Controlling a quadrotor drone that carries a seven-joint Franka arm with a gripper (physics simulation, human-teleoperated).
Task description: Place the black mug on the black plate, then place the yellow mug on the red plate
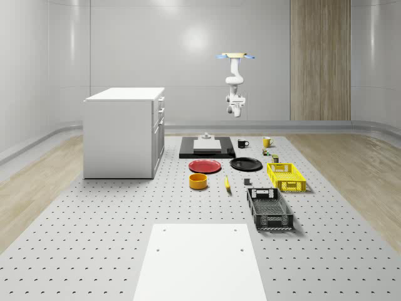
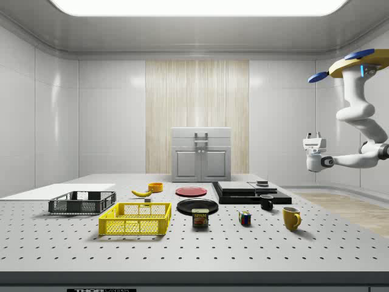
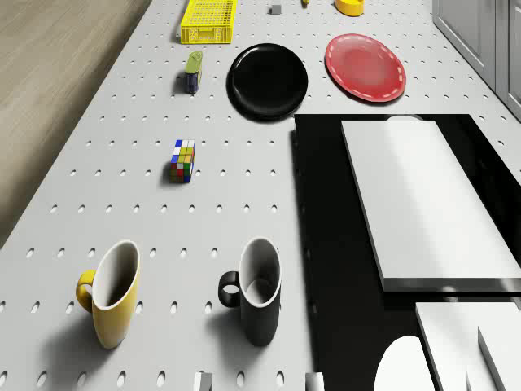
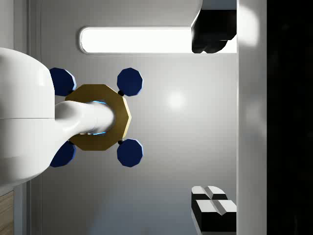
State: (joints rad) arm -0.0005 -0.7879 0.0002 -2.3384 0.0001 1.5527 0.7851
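Whole-scene view: The drone point(image 1: 236, 57) hovers high in the upper middle of the frame, over the far end of the surface point(image 1: 94, 244). Its arm hangs down, and the tool point(image 1: 235, 111) is high above the black mug point(image 1: 242, 143). The yellow mug point(image 1: 267, 142) stands just right of it. The red plate point(image 1: 205, 166) and the black plate point(image 1: 245, 164) lie side by side a little nearer, in the middle of the frame.

Side view: The drone point(image 2: 358, 64) is at the upper right edge. The tool point(image 2: 313, 151) hangs in the air at the right, well above the black mug point(image 2: 267, 202) and the yellow mug point(image 2: 292, 218). The black plate point(image 2: 197, 206) is in the middle, and the red plate point(image 2: 191, 191) is behind it.

Drone view: Both mugs stand upright at the bottom, the yellow mug point(image 3: 111, 293) at lower left and the black mug point(image 3: 257, 289) in the lower middle. Both plates are bare: the black plate point(image 3: 268, 79) at top middle, the red plate point(image 3: 365, 67) right of it.

Tool state: I cannot tell if it is released or clenched. It holds nothing.

Step now: The first one, getting to the black mug. No mug is on a plate yet.

Next move: I think the tool must come down to the black mug and grab it without tipping it.
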